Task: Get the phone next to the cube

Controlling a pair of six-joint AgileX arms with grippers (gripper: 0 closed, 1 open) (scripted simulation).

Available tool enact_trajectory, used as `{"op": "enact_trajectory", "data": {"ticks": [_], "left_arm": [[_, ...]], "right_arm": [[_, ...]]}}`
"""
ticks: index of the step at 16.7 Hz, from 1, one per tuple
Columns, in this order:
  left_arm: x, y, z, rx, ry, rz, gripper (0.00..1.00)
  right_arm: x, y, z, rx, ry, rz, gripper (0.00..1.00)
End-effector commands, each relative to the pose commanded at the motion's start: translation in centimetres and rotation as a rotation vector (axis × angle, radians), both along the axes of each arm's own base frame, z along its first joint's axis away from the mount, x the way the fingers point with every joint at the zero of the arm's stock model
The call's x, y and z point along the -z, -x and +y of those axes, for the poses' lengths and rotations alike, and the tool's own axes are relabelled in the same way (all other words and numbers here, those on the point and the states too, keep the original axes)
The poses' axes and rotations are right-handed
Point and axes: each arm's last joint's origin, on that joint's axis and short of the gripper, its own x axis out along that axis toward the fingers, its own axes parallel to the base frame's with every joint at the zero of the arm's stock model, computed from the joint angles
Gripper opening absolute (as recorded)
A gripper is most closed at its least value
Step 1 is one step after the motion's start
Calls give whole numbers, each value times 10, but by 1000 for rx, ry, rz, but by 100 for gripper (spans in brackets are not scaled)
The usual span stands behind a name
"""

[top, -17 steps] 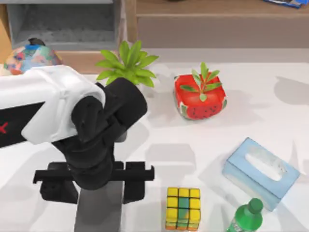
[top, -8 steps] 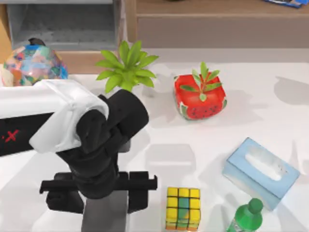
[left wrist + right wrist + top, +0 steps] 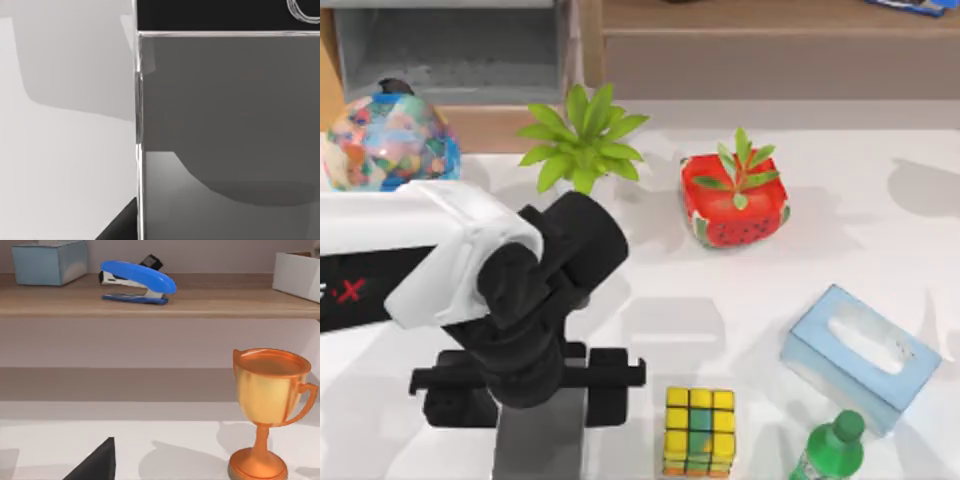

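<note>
A: Our left gripper [image 3: 533,400] sits at the front edge of the desk [image 3: 720,320], left of the middle, pointing down. What do its 2 fingers [image 3: 612,395] have?

B: We see them closed on the phone [image 3: 540,445], 1 finger against each long side of the grey slab. The slab runs out toward the front edge from under the wrist.

A: And in our left wrist view?

B: The phone [image 3: 225,125] lies flat and close under the camera, with a black band at 1 end and the white desk beside it.

A: Where is the cube [image 3: 699,430]?

B: Also at the front edge, just beside the gripper's right-hand finger. A narrow strip of bare desk separates it from the phone, so we do not call them touching.

A: What else do we see on the desk?

B: A green bottle [image 3: 830,450] at the front edge, right of the cube. A light-blue tissue box [image 3: 860,360] sits toward the front right corner. A red watermelon-patterned pot [image 3: 735,205] and a leafy plant [image 3: 582,135] stand toward the back edge.

A: Our right gripper [image 3: 97,465]?

B: It faces a gold trophy [image 3: 267,405] and a shelf [image 3: 200,305] holding 1 blue stapler [image 3: 137,282]. We cannot tell its state.
</note>
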Motion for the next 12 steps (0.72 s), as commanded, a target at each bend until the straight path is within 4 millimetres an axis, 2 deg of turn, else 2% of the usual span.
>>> {"op": "enact_trajectory", "data": {"ticks": [3,8,12], "left_arm": [[12,1,3,-3,-36,9,0],[13,1,3,-3,-37,9,0],[13,1,3,-3,-37,9,30]], "right_arm": [[0,0,0,0,0,0,100],[0,0,0,0,0,0,100],[0,0,0,0,0,0,100]]}}
